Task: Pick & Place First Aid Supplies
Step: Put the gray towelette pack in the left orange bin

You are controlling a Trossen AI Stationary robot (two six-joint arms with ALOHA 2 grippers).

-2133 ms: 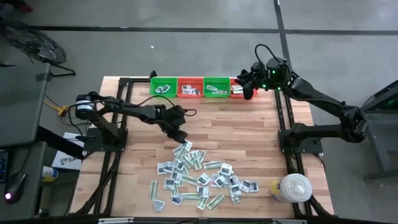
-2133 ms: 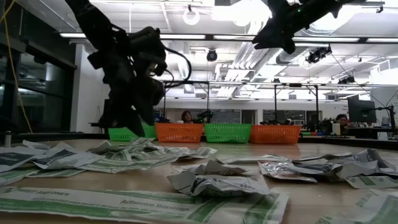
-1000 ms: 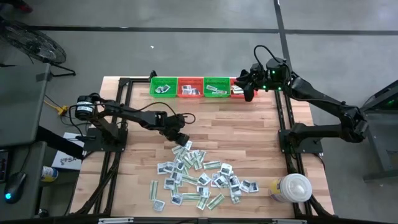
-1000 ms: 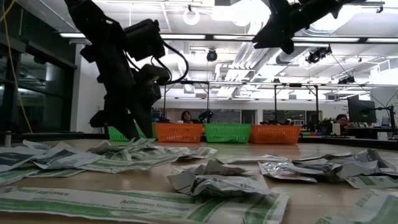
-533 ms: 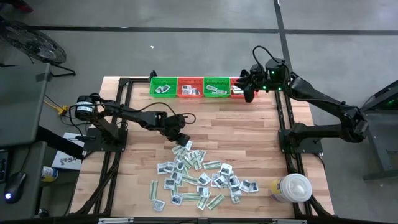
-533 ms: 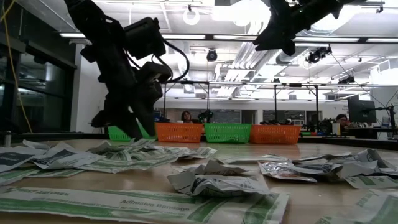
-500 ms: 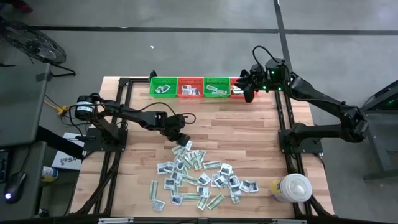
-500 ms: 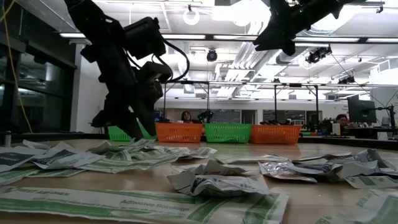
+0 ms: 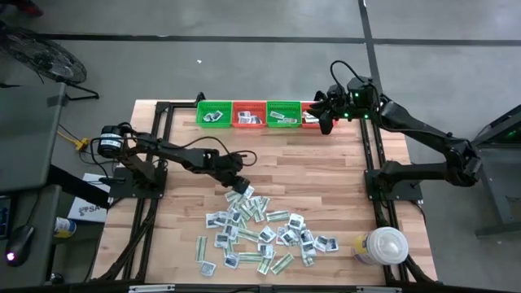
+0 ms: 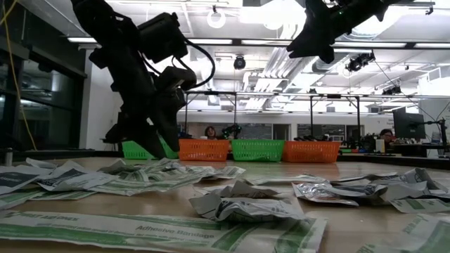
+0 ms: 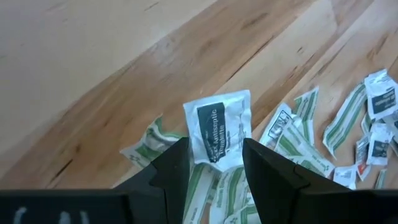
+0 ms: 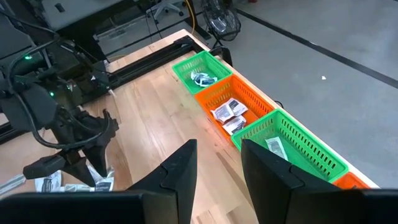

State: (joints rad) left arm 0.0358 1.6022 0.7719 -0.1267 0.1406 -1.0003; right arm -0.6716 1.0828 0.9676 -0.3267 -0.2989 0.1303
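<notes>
The first aid supplies [image 9: 260, 232] lie in a loose pile on the near half of the wooden table: white square packets and pale-green strips. My left gripper [image 9: 238, 186] is low over the pile's far end, open. Its fingers stand on either side of a white packet with a dark label [image 11: 219, 130], which rests on green strips. My right gripper [image 9: 326, 115] hangs open and holds nothing, high over the far right end of the basket row [image 12: 219, 167].
Two green and two orange baskets [image 9: 249, 114] stand side by side along the far edge, with packets in them. A big white round lidded container [image 9: 383, 246] stands at the near right corner. Bare wood lies between pile and baskets.
</notes>
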